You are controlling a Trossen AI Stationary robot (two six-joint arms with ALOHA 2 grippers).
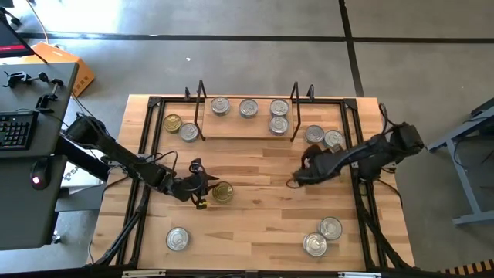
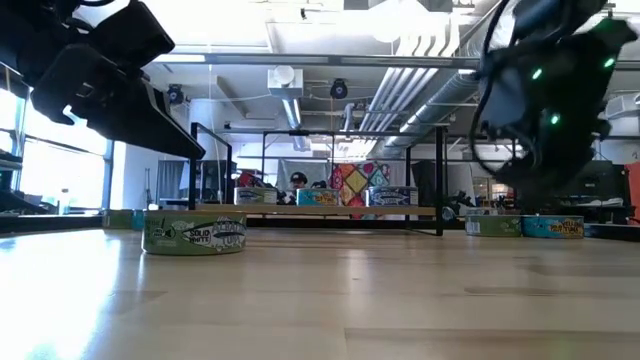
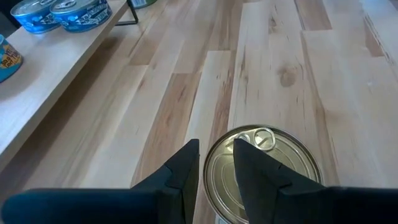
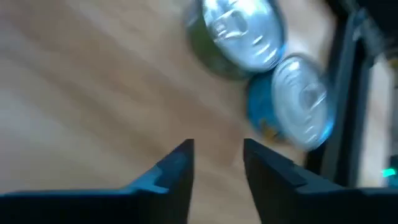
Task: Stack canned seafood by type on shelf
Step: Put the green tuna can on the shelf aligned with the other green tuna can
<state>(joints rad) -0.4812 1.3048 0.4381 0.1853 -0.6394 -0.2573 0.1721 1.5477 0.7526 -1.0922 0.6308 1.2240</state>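
A gold-lidded can (image 1: 222, 192) (image 3: 261, 180) stands on the tabletop near the middle. My left gripper (image 1: 202, 189) (image 3: 216, 146) hovers just left of and above it, fingers a little apart; the can's near-left rim shows between them. In the low view the can (image 2: 195, 235) stands clear of the arm above it. My right gripper (image 1: 296, 179) (image 4: 217, 146) hangs open over bare wood, right of centre, short of two silver-lidded cans (image 4: 239, 31) (image 4: 298, 102). The shelf (image 1: 247, 133) (image 2: 320, 211) at the far side carries several cans (image 1: 248, 108).
A gold can (image 1: 173, 123) and a silver can (image 1: 189, 132) stand left of the shelf, two (image 1: 314, 135) (image 1: 333, 140) right of it. Near the front edge are one can (image 1: 177, 239) at left and two (image 1: 330, 228) (image 1: 315, 245) at right. Black frame rails (image 1: 145, 154) run along the table's sides.
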